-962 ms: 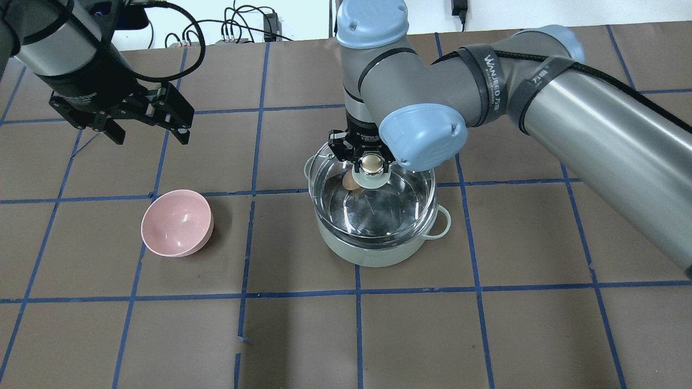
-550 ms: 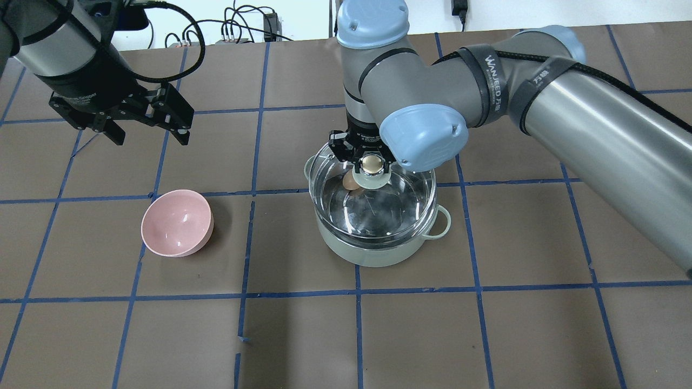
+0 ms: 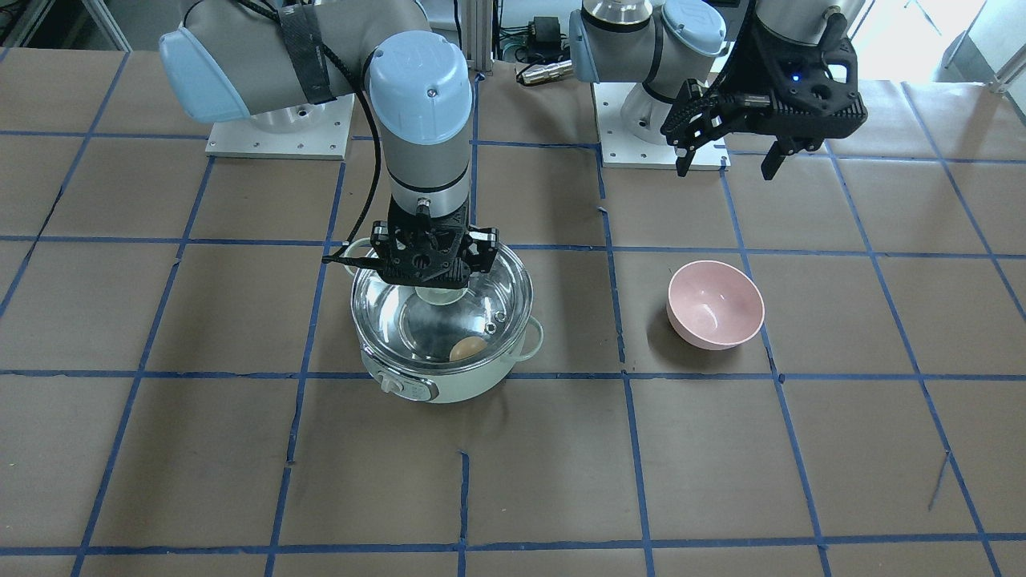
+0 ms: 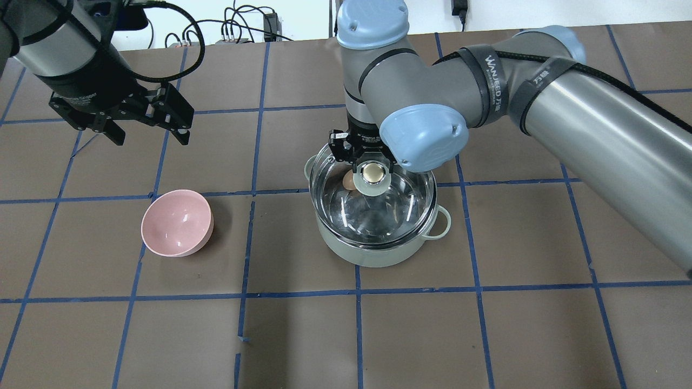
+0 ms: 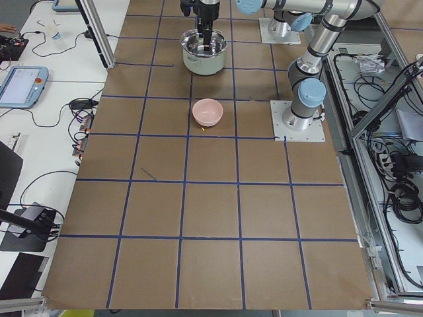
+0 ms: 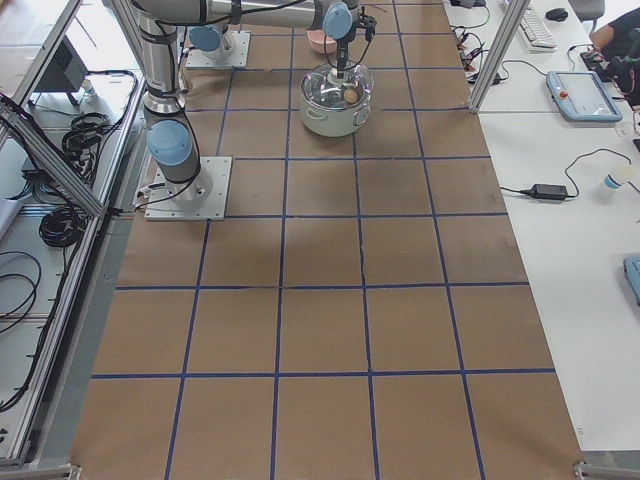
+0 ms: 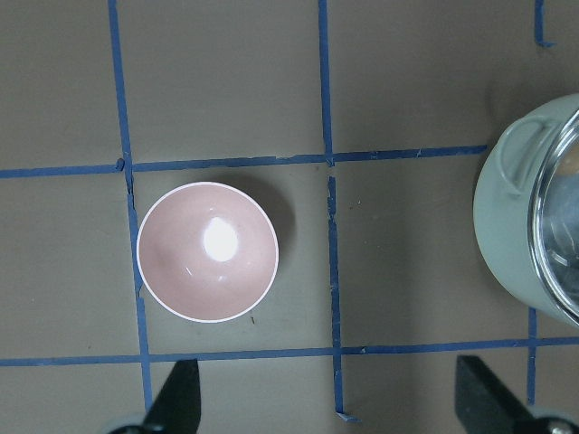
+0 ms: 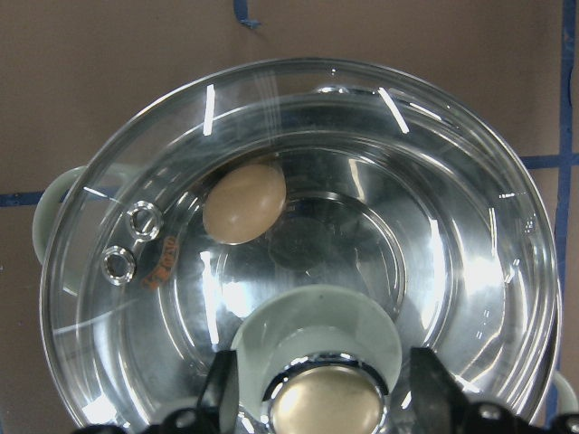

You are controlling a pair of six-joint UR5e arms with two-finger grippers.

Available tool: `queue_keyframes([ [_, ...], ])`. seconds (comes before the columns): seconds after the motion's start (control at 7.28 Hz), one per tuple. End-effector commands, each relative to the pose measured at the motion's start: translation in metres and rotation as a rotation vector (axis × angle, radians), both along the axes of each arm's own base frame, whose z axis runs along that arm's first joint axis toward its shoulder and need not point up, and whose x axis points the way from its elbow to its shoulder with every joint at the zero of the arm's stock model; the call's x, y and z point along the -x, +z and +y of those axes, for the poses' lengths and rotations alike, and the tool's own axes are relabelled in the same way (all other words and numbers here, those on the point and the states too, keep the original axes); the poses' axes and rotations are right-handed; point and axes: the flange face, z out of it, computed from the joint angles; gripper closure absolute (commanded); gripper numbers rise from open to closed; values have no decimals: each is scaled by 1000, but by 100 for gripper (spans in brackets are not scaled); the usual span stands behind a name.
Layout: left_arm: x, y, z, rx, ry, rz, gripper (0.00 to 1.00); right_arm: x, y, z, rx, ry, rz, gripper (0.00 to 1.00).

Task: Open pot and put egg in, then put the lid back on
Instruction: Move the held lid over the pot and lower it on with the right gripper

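The pale mint-green pot [image 4: 378, 253] stands mid-table, its dial [image 3: 390, 385] on the far side from me. The clear glass lid [image 4: 403, 208] lies level on the pot's rim. The brown egg [image 4: 348, 183] lies inside on the steel bottom, seen through the glass [image 8: 244, 203]. My right gripper [image 4: 371, 162] hangs straight over the gold-tan knob [image 8: 327, 409]. Its fingers [image 8: 226, 389] stand a little apart from the knob on both sides, so it is open. My left gripper [image 4: 150, 134] is open and empty, high above the table at the far left.
An empty pink bowl [image 4: 177, 221] sits left of the pot, below and in front of the left gripper; it also shows in the left wrist view [image 7: 208, 253]. Blue tape lines grid the brown table. Cables lie past the far edge.
The lid, held slightly raised before, now rests level on the pot. The right gripper's fingers have come off the knob. The left arm has barely moved.
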Motion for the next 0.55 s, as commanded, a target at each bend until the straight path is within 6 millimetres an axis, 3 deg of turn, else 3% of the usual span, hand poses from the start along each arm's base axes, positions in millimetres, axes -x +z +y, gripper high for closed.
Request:
queue_keyframes([
  [0.0, 0, 0, 0, -2, 0, 2, 0, 0, 0, 0, 1, 4, 4, 28],
  [0.41, 0, 0, 0, -3, -1, 4, 0, 7, 2, -3, 28, 17, 53, 28],
])
